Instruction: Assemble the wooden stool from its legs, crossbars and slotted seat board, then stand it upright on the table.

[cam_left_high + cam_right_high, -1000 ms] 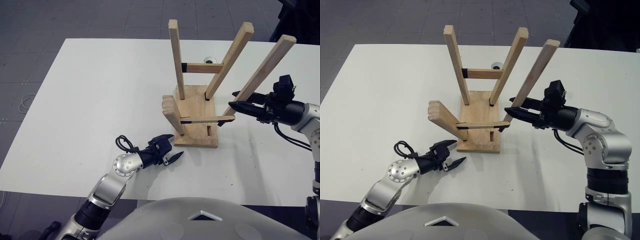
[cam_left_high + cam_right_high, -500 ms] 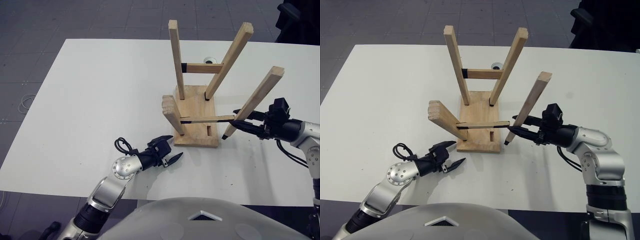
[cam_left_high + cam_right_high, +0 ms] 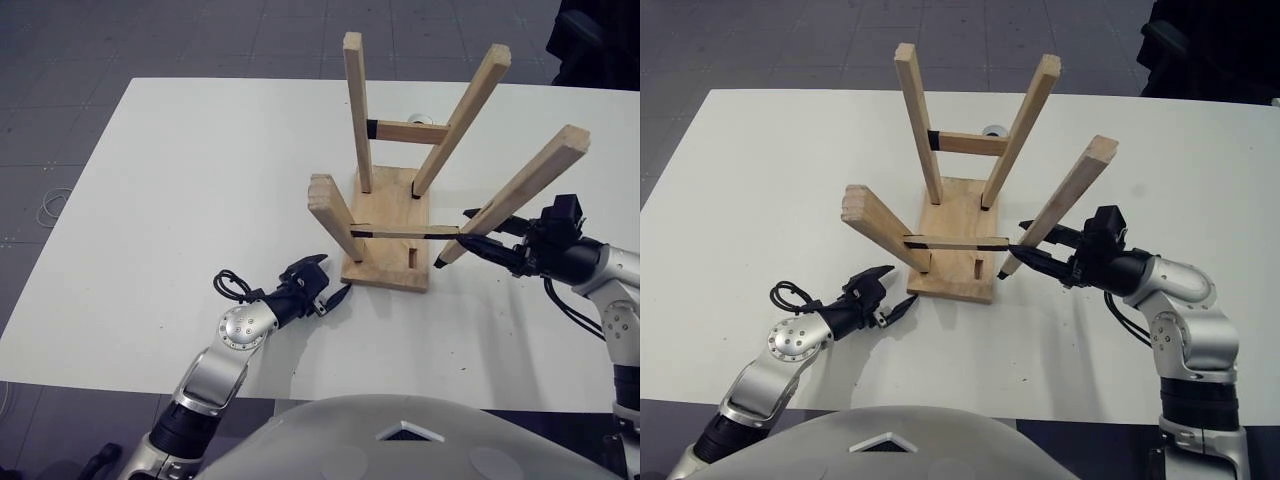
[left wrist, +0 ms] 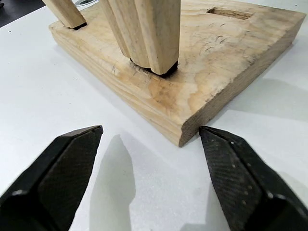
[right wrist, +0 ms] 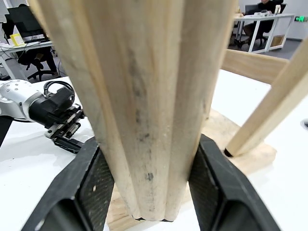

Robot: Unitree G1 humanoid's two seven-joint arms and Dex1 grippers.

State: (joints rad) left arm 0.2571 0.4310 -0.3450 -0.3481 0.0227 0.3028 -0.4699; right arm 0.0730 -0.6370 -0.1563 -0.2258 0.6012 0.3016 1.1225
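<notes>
Right claw (image 3: 1024, 243) clamps the slanted leg (image 3: 1080, 185) at mid-right; left claw (image 4: 150, 131) gapes wide by the seat board (image 4: 226, 53) corner, lower left.

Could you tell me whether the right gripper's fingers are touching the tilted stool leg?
Touching. The right wrist view shows the right gripper's fingers pressed against opposite sides of the leg.

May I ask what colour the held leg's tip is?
Black tip on the leg; clearest in the right eye view.
</notes>
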